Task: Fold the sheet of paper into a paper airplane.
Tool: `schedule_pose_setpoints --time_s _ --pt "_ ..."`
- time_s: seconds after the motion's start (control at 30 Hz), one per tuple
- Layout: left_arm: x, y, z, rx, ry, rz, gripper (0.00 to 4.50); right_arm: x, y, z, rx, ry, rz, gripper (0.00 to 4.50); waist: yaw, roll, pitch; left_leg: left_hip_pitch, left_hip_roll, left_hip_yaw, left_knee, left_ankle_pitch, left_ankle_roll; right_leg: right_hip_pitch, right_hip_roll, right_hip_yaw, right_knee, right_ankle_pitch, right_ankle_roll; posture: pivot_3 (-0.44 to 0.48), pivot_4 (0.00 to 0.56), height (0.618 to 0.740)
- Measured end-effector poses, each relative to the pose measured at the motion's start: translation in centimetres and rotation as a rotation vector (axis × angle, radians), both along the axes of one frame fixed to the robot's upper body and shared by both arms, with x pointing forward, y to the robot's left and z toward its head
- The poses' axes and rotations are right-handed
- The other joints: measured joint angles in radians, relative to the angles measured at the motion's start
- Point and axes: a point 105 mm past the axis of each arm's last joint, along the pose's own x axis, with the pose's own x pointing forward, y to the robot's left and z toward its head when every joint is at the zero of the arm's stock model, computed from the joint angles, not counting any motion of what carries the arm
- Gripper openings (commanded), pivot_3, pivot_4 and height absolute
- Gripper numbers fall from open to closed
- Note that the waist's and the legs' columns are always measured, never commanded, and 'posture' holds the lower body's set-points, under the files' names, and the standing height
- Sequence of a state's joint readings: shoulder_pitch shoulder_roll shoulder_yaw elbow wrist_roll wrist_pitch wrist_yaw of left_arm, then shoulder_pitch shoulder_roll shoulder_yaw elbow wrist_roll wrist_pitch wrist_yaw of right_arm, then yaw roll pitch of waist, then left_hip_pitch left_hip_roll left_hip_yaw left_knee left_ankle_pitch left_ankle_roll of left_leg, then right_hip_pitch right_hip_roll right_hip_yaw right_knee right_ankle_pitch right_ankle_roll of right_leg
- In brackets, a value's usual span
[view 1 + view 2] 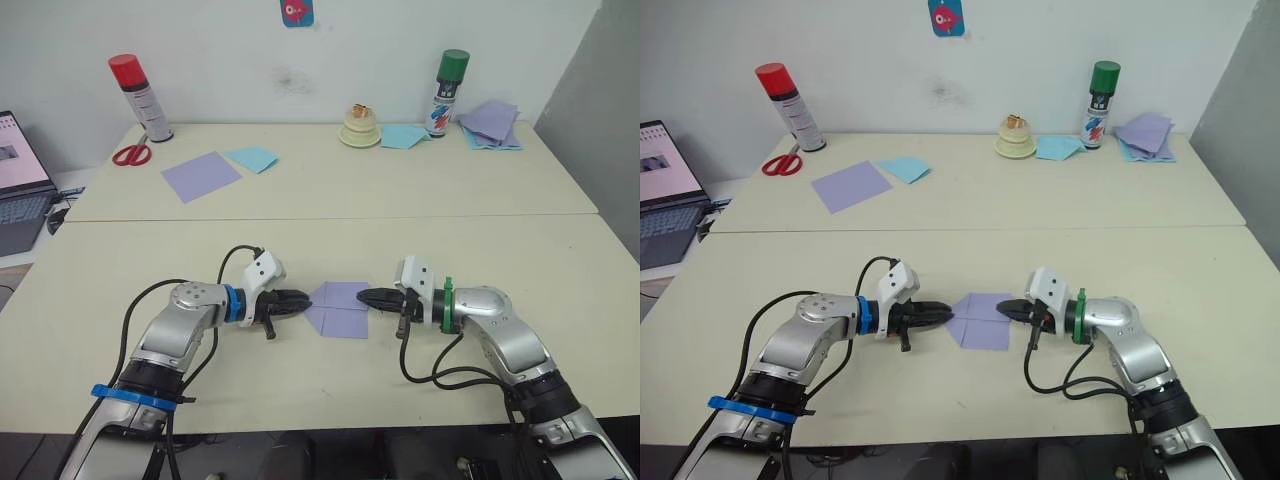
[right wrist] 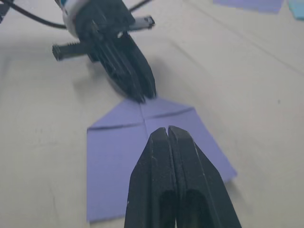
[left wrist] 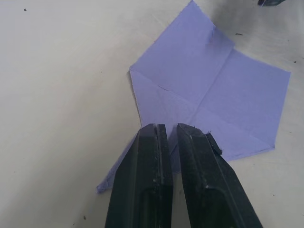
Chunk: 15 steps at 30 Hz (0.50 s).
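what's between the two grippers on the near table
The creased lavender sheet of paper, its left end folded to a point. The left gripper meets that point and the right gripper is above its opposite edge, as the left eye view shows.

sheet of paper (image 1: 340,307) between left gripper (image 1: 306,298), right gripper (image 1: 362,297)

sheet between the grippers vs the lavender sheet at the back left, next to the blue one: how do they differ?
The sheet of paper between the left gripper and right gripper has two corners folded in to a point and shows creases; the back lavender sheet lies flat, square, unfolded. The first sits in the middle of the near table with the left fingertips on it and the right ones above it; the second lies free beside the light blue sheet. Both share the same lavender colour.
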<state>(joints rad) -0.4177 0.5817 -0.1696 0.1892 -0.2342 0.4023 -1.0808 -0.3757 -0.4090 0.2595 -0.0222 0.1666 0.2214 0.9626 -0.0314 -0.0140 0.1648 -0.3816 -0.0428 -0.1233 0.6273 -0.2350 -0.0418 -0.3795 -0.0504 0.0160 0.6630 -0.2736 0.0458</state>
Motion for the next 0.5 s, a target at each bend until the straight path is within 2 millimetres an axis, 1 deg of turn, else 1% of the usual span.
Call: schedule_pose_setpoints --time_s 0.1,0.17,0.23,0.37,0.5 --pt "0.0 0.0 0.0 0.001 0.001 0.0 0.68 0.2 0.7 -1.5 -0.064 0.007 -0.014 0.02 0.0 0.0 0.0 0.0 0.0 0.0 0.0 0.0 0.0 0.0 0.0 0.0 0.0 0.0 0.0 0.0 0.15 0.74" --pt "0.0 0.0 0.1 0.001 0.001 0.0 0.68 0.4 1.2 -2.9 -0.119 0.027 -0.019 0.02 0.0 0.0 0.0 0.0 0.0 0.0 0.0 0.0 0.0 -0.001 0.0 0.0 0.0 0.0 0.0 0.0 0.15 0.74" --pt "0.0 0.0 0.2 0.0 -0.001 -0.001 0.68 0.6 1.4 -3.7 -0.15 0.028 -0.026 0.02 0.0 0.0 0.0 0.0 0.0 0.0 0.0 0.0 0.0 -0.001 0.0 0.0 0.0 0.0 -0.001 0.0 0.15 0.74" --pt "-0.3 -0.7 0.9 -0.027 0.01 -0.017 0.68 0.9 1.8 -3.6 -0.17 -0.004 -0.009 0.02 -0.001 0.0 0.0 0.0 0.0 0.0 0.0 0.0 0.0 -0.001 0.001 0.0 0.0 0.0 0.0 0.0 0.15 0.74" --pt "-0.2 -1.5 1.8 -0.047 -0.011 -0.036 0.68 0.9 1.8 -3.6 -0.172 -0.008 -0.005 0.02 -0.001 0.0 0.0 0.0 0.0 0.0 0.0 0.0 0.0 -0.001 0.001 0.0 0.0 0.0 0.0 0.0 0.15 0.74"
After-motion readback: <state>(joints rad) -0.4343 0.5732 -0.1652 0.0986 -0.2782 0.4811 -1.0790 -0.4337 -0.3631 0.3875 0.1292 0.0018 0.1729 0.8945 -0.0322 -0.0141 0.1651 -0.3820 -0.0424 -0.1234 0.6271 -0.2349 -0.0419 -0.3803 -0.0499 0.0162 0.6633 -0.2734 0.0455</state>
